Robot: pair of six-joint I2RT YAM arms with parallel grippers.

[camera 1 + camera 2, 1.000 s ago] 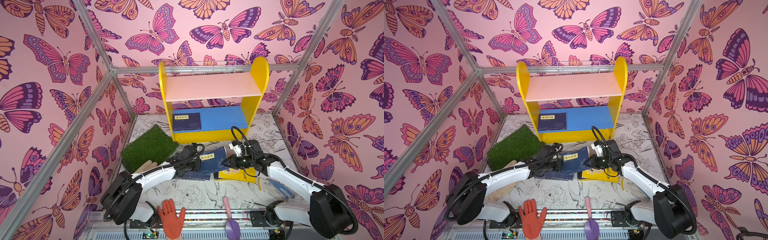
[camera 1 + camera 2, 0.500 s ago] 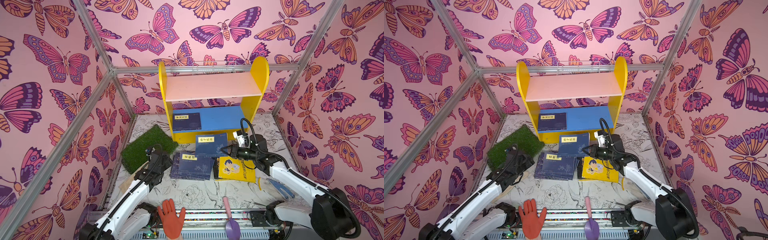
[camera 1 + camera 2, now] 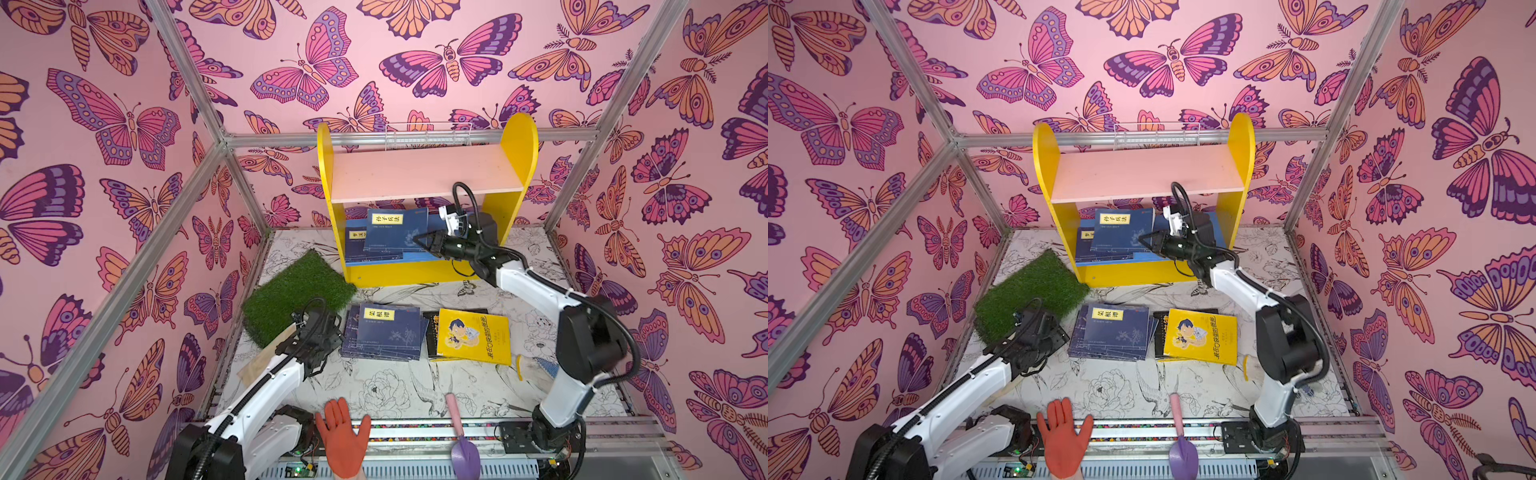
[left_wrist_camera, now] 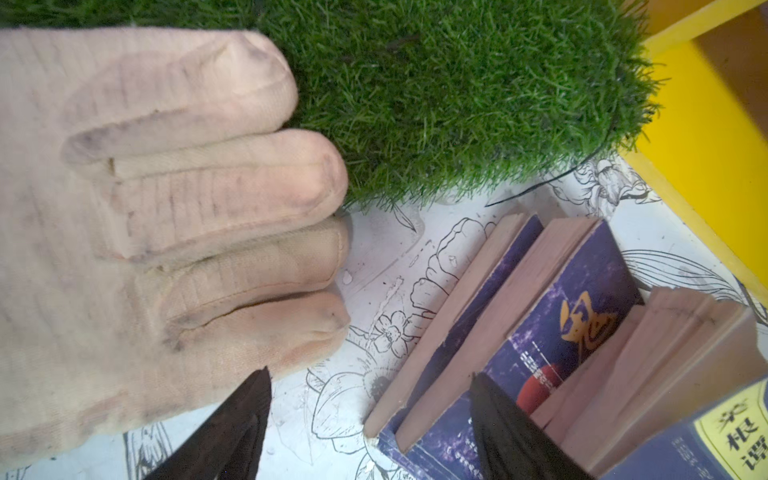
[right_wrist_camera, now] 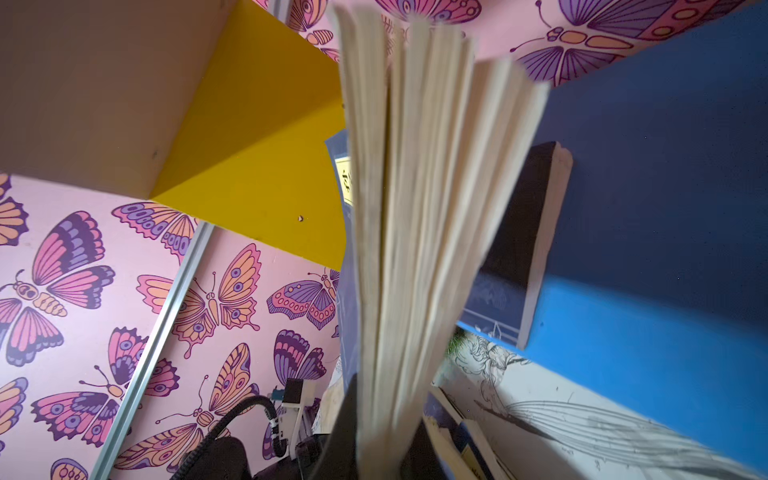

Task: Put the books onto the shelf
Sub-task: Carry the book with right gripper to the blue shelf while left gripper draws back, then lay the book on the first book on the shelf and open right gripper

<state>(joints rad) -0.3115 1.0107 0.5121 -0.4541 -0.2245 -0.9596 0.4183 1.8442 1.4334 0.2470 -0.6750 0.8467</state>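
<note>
We counted one shelf [image 3: 515,137] with two navy books [image 3: 390,232] in its lower tier. On the table we found one yellow cartoon book [image 3: 473,336], one black book [image 3: 430,328] and a navy stack [image 3: 386,332] of at least three, its full number unclear. We also counted one grass mat [image 3: 291,295], one orange glove [image 3: 343,436], one beige glove [image 4: 145,228] and one purple trowel [image 3: 463,451].

1. In the right wrist view, the pages of the held book [image 5: 415,208] are blurry and run off the edge.
2. The yellow book [image 3: 473,336] covers most of the black book [image 3: 429,343].
3. The left fingers [image 4: 232,432] are cut off in the left wrist view.
</note>
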